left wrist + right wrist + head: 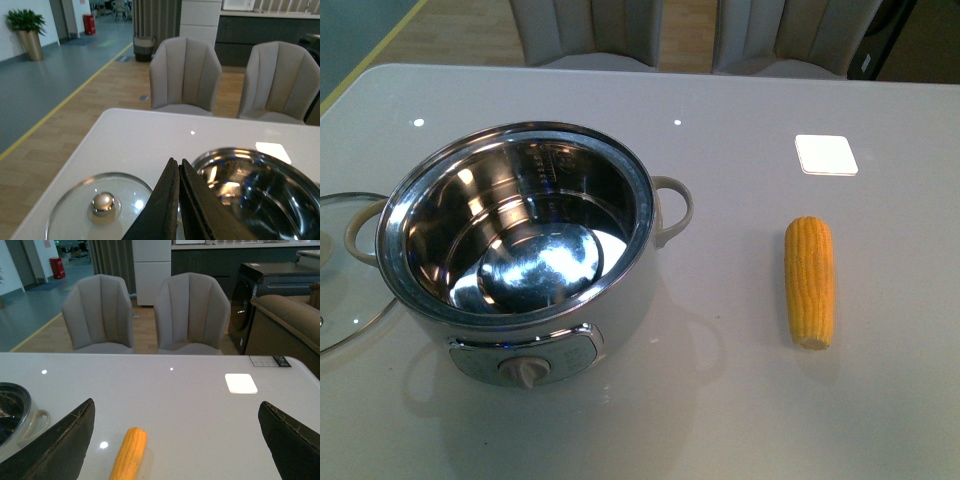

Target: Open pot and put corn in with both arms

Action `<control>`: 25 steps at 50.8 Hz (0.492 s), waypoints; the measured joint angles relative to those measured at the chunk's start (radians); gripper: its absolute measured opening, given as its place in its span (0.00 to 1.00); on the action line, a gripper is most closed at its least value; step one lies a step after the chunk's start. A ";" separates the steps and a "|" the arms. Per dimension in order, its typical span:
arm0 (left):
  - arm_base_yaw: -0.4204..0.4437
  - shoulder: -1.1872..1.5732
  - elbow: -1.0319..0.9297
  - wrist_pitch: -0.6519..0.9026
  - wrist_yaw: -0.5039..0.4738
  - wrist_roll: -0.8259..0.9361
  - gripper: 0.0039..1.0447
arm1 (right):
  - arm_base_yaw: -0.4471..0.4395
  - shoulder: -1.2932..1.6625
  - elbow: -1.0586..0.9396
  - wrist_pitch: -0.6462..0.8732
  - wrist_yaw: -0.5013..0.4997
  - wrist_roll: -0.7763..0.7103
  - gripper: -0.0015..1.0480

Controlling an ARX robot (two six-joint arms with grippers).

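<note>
Since the pot is already open with its lid lying beside it, the corn on the table to its right comes next. The right gripper is spread wide and should come down around the corn's middle. Only the left wrist view shows the left gripper pinched together, holding nothing

The pot has a smooth, glossy steel body around a mirror-polished steel inner bowl. The lid is clear glass with a shiny metal rim and knob. The corn looks matt and bumpy with kernels. The white surface is smooth and glossy, reflecting lamp spots. The left claw is matt black, the chairs grey cloth.
</note>
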 joint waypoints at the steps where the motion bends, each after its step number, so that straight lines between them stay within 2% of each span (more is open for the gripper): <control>1: 0.000 -0.037 0.000 -0.032 0.000 0.000 0.03 | 0.000 0.000 0.000 0.000 0.000 0.000 0.92; 7: 0.000 -0.077 0.000 -0.048 0.000 0.000 0.03 | 0.000 0.000 0.000 0.000 0.000 0.000 0.92; 16: 0.000 -0.079 0.000 -0.050 0.000 0.000 0.41 | 0.003 0.013 0.005 -0.019 0.013 0.010 0.92; 20: 0.000 -0.079 0.000 -0.050 -0.001 0.000 0.55 | 0.040 0.221 0.144 -0.338 0.126 0.111 0.92; 23: 0.000 -0.079 0.000 -0.050 0.002 0.000 0.63 | 0.055 0.396 0.211 -0.474 0.134 0.164 0.92; 25: 0.000 -0.079 0.000 -0.050 0.000 0.000 0.69 | 0.066 0.472 0.221 -0.481 0.134 0.185 0.92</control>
